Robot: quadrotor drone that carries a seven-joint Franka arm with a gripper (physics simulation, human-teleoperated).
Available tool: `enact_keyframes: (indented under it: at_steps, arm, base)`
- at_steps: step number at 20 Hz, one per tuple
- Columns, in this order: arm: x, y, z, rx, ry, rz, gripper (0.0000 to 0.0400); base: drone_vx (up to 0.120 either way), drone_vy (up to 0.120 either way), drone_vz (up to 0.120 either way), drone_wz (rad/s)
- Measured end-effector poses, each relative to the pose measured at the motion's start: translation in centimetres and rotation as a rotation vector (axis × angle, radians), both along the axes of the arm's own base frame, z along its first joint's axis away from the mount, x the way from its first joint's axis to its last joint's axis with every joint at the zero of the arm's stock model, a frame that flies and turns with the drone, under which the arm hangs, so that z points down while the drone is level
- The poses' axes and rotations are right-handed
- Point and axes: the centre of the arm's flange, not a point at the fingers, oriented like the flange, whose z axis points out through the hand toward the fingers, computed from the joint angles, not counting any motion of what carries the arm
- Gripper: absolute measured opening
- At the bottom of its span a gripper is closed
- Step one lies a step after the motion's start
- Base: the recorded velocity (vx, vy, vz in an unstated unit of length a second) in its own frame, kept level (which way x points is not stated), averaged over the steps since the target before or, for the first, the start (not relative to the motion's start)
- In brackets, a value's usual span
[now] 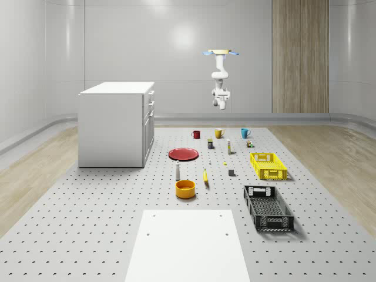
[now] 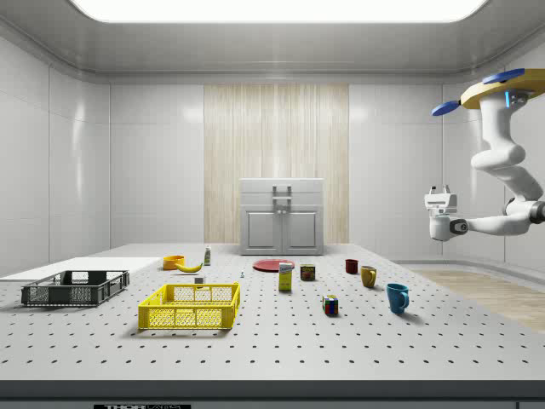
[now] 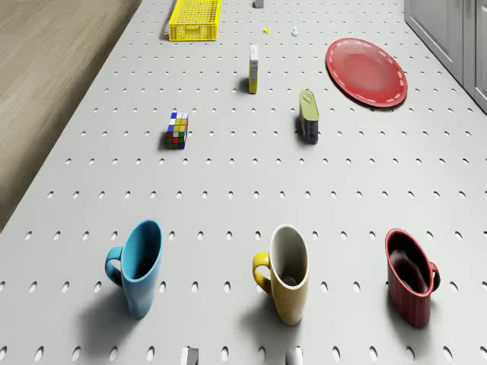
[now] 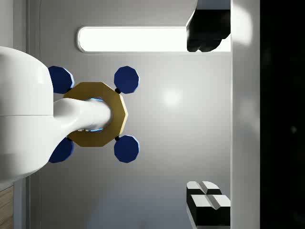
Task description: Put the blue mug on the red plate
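Blue is the colour of the mug [image 3: 139, 265] to be moved; it stands upright on the grey perforated table [image 3: 228, 175], at one end of a row of three mugs, with a yellow mug [image 3: 286, 272] beside it and a dark red mug [image 3: 410, 275] at the far end. In the whole-scene view the blue mug sits at the row's right. The red plate [image 3: 367, 71] lies flat and bare, well apart from the mugs, closer to the white cabinet [image 1: 116, 122]. A small colourful cube [image 3: 178, 129], an upright can [image 3: 308, 115] and a narrow upright box [image 3: 253, 68] sit between the row and the plate. The drone [image 1: 221, 53] hovers high above the mug end of the table, its white arm [image 1: 220, 75] hanging beneath, and the tool [image 2: 438, 214] is held far above everything, touching nothing; whether its fingers are released or clenched cannot be told. The task seems to be at its approach stage, with the mug not yet grasped. To do this well, the tool should probably descend directly over the blue mug, keeping clear of the yellow neighbour, grip one wall of the rim or the body rather than the handle, and lift straight up before crossing over the small items towards the plate.
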Motion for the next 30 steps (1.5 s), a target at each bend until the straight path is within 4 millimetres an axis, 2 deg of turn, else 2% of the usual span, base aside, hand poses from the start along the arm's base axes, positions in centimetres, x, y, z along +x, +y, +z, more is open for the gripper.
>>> enact_keyframes:
  at_steps: [8, 13, 19, 30]
  arm:
    - [-0.3, 0.0, 5.6, 0.000, -0.006, 0.000, 0.0400]
    - [-0.1, 0.0, 7.8, 0.000, -0.010, 0.000, 0.0400]
    - [0.0, 0.0, 8.9, 0.000, -0.015, 0.000, 0.0400]
    - [-0.1, 0.0, 9.3, -0.001, -0.023, 0.000, 0.0400]
  base:
    - [0.000, 0.000, 0.000, 0.000]
    - [0.000, 0.000, 0.000, 0.000]
    - [0.000, 0.000, 0.000, 0.000]
    - [0.000, 0.000, 0.000, 0.000]
